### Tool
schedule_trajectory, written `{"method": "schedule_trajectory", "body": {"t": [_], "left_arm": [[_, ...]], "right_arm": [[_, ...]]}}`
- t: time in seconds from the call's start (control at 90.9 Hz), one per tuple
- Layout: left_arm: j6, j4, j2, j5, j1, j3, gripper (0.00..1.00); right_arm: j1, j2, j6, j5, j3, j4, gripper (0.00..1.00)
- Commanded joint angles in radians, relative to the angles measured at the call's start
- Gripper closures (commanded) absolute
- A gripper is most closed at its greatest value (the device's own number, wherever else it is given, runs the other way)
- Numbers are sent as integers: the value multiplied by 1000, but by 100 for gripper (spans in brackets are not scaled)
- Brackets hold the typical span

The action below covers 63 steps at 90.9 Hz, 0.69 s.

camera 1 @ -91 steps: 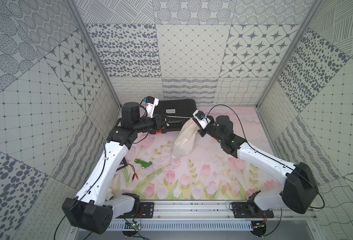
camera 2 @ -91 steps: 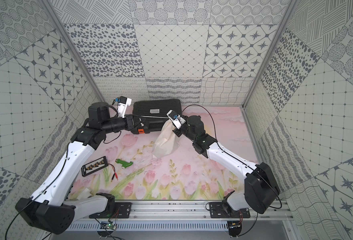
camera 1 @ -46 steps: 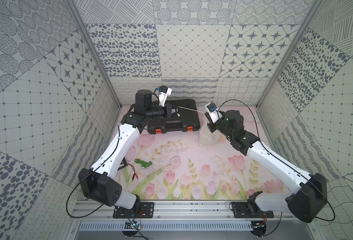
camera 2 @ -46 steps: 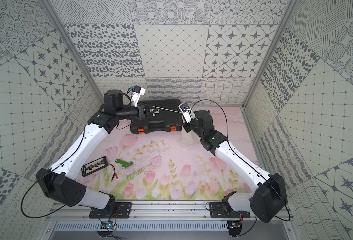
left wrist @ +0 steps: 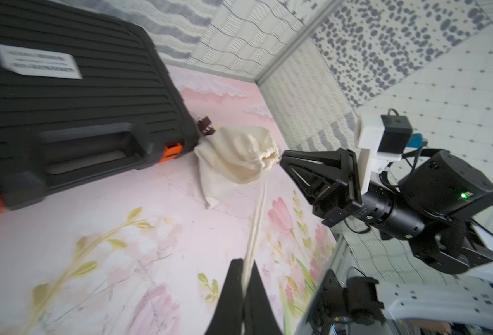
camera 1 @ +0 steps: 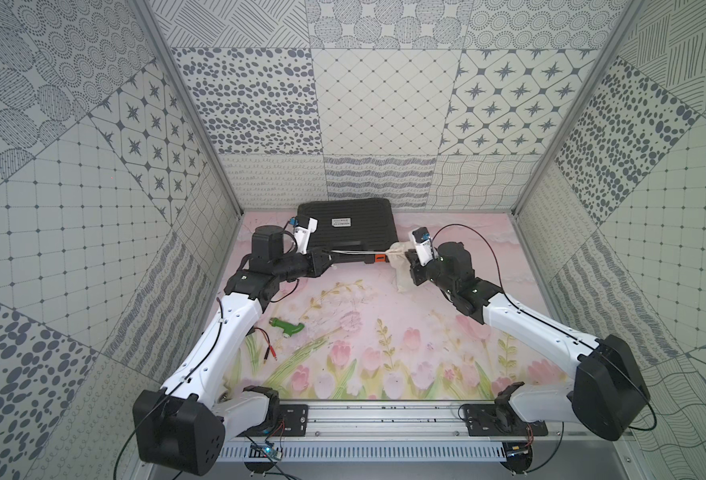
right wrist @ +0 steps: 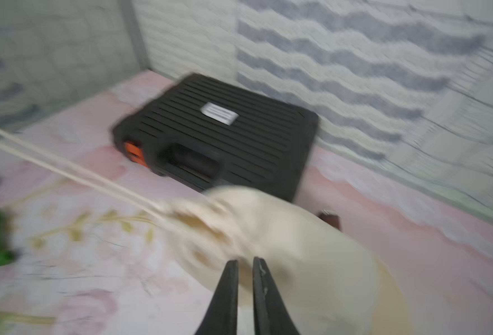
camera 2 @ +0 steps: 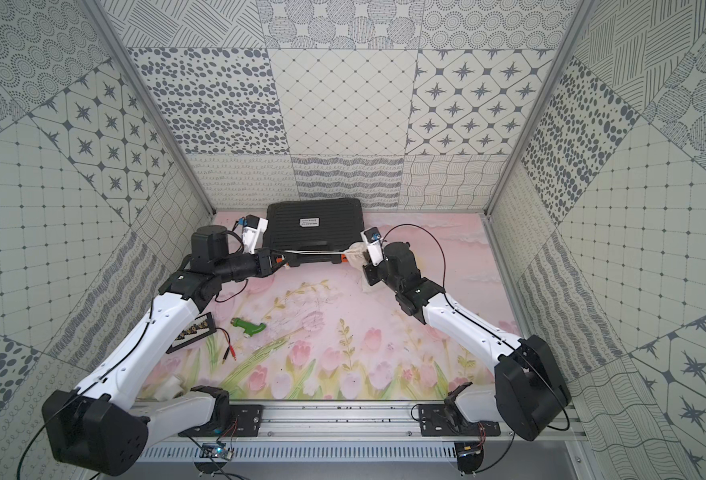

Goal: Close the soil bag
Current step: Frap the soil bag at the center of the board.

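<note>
We see the left gripper (left wrist: 243,262) pinching the pale cords (left wrist: 258,208), cords taut to the soil bag (left wrist: 233,156), its cinched mouth at the right gripper (right wrist: 245,261) tips, jaws a slit apart, any hold on cloth we cannot tell, black case (left wrist: 79,101) just beyond.

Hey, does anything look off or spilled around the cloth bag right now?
No spill or damage shows. The soil bag hangs by the black case corner, mouth gathered. Its cords are stretched taut above the mat to the shut left gripper.
</note>
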Motion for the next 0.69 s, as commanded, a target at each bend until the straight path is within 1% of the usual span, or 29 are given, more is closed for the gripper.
{"method": "schedule_trajectory", "body": {"t": [0.0, 0.077, 0.132, 0.176, 0.242, 0.341, 0.407, 0.473, 0.572, 0.682], "left_arm": [[-33, 168, -58, -157, 53, -33, 100], [-5, 177, -55, -56, 32, -19, 100], [34, 174, -53, -19, -8, -6, 100], [84, 144, -52, -16, -44, 13, 100], [131, 93, -56, -34, -84, 23, 100], [129, 105, -77, -48, -94, -6, 100], [120, 106, -94, -42, -96, -15, 100], [111, 109, -111, -33, -97, -19, 100], [106, 105, -138, -21, -98, -20, 100], [114, 80, -161, -22, -99, -16, 100]], "right_arm": [[-88, -7, 29, 263, -48, -196, 84], [-38, -30, -18, 192, -49, -171, 82], [7, -44, -62, 144, -50, -140, 76], [32, -56, -88, 112, -43, -126, 71], [51, -77, -115, 28, -25, -125, 64], [84, -114, -170, -65, 3, -124, 53], [103, -118, -206, -104, 35, -123, 43], [122, -96, -243, -153, 83, -125, 35], [151, -27, -304, -249, 167, -126, 29], [199, 61, -371, -309, 267, -126, 22]]}}
